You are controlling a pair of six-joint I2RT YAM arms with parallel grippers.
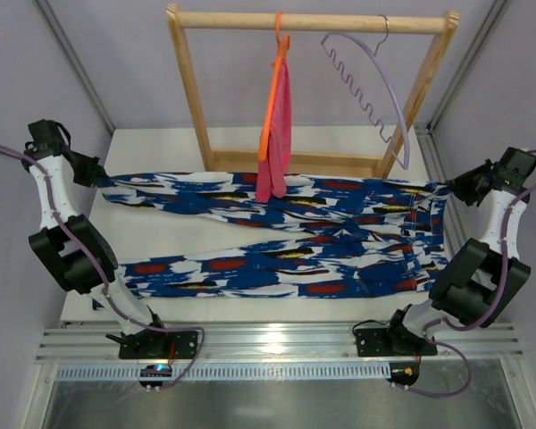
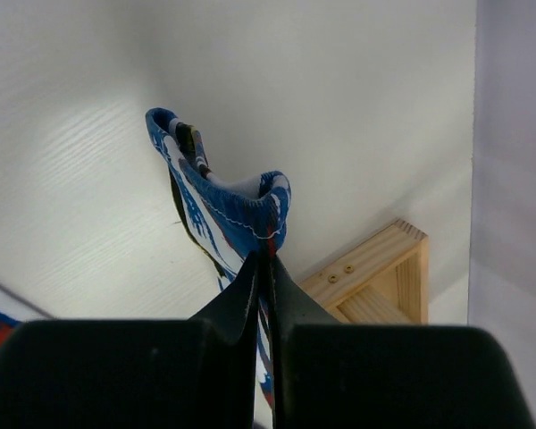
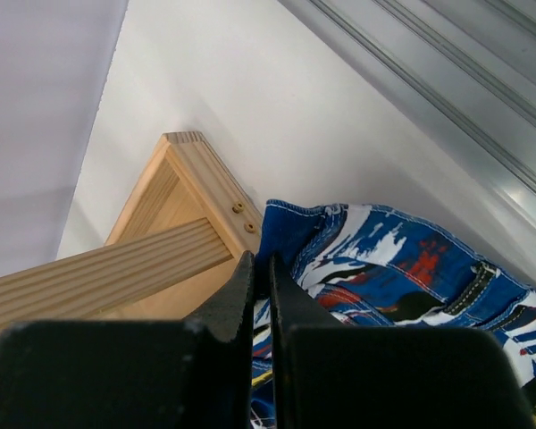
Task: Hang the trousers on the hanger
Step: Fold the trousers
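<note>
Top external shows the trousers [image 1: 277, 241] stretched between left pincer [image 1: 101, 177] and right pincer [image 1: 448, 188], each pinching one end.

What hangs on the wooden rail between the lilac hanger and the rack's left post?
An orange hanger with a pink cloth draped on it, as the top view shows.

The trousers [image 1: 277, 234] are soft printed cloth with stitched seams. The lilac hanger [image 1: 395, 100] looks like smooth plastic with a shiny metal hook [image 1: 383, 25]; the rack [image 1: 313, 21] is bare, grainy wood. The table [image 1: 152, 152] is matt white, faintly grained
</note>
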